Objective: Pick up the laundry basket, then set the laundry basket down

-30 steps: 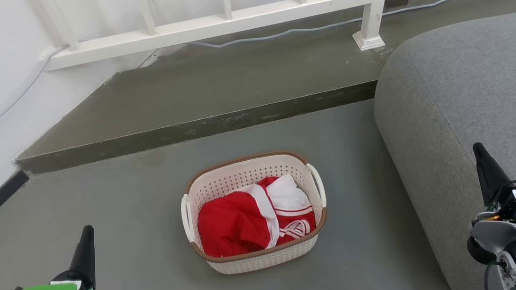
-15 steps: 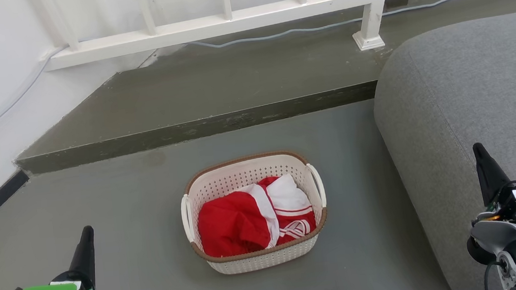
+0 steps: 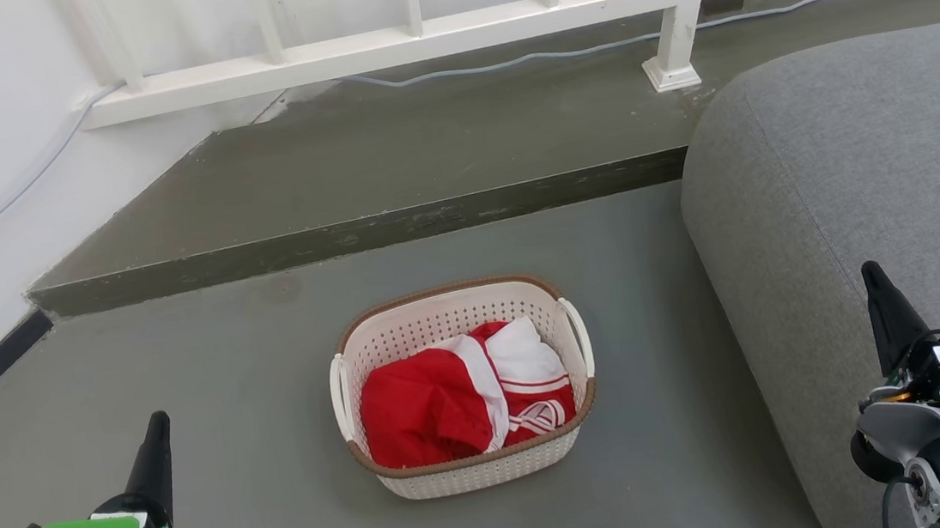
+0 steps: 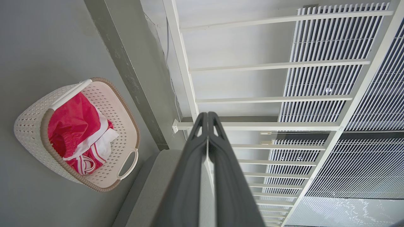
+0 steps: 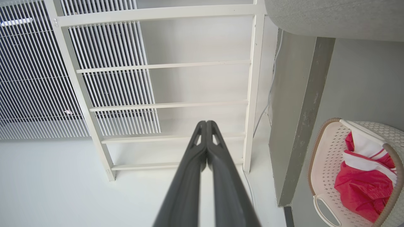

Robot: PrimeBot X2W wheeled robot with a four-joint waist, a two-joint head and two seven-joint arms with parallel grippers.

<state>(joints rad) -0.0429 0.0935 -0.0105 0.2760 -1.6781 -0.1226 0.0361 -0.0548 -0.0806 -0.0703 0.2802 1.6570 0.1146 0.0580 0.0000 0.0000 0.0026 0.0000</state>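
Laundry basket (image 3: pixel 441 323) standing upright on the grey floor (image 3: pixel 232 390), with a red-and-white garment (image 3: pixel 440 405) heaped inside it. The left end effector (image 3: pixel 159 421) is to the basket's left and nearer the robot, well apart from it, clenched on nothing with its fingers pressed together. The right end effector (image 3: pixel 870 270) is to the basket's right, seen against the grey sofa (image 3: pixel 858 175), likewise clenched and empty. Beyond the basket are a raised step (image 3: pixel 347 237) and a white railing (image 3: pixel 414 41).

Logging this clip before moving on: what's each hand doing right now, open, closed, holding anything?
Left hand: closed, holding nothing.
Right hand: closed, holding nothing.
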